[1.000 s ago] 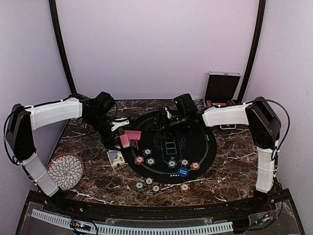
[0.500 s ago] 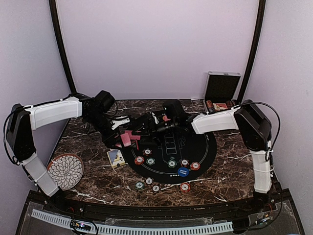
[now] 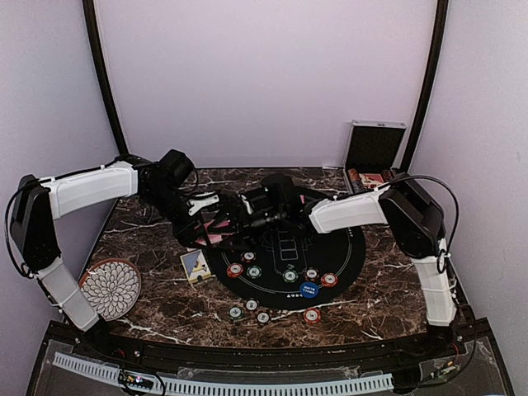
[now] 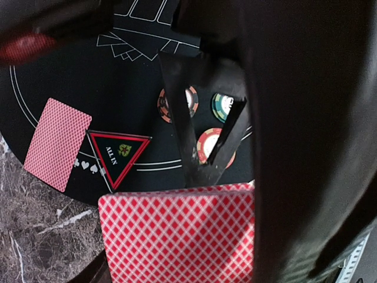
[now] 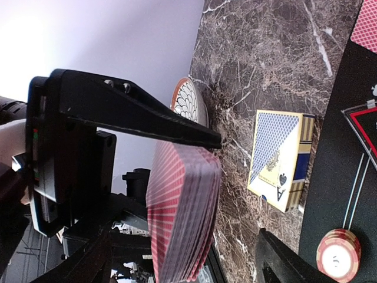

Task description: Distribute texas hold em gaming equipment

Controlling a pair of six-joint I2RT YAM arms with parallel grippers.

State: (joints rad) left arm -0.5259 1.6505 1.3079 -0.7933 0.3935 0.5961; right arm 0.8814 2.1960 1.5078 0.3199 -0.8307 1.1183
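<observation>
Red-backed playing cards (image 5: 182, 218), squared into a thick deck, hang clear of the brown marble tabletop (image 3: 388, 289) at the left rim of the round black felt mat (image 3: 351, 247), clenched in the left gripper (image 3: 205, 229). Holding the deck aloft like this, as I judge it, offers its top card to the other arm; a deck lying flat makes a single card hard to lift.

The right gripper (image 5: 240, 187) has its jaws released and spread wide. One black finger lies across the deck's face and the other stands well apart from it, so nothing is pinched. That pose suits sliding or peeling one card off.

One single red-backed card (image 4: 57, 143) lies face down on the mat just beside the red-bordered triangular ALL IN marker (image 4: 118, 154), likely dealt to a seat. Small round red, green and white poker chips (image 3: 289, 275) lie on the near half of the mat with a larger blue button disc (image 3: 308, 289). Four further chips (image 3: 251, 306) lie on the marble in front, seemingly shared out by place.

A blue-and-white card box (image 5: 277, 159) lies on the marble beside the mat, probably set aside out of the dealing area.
</observation>
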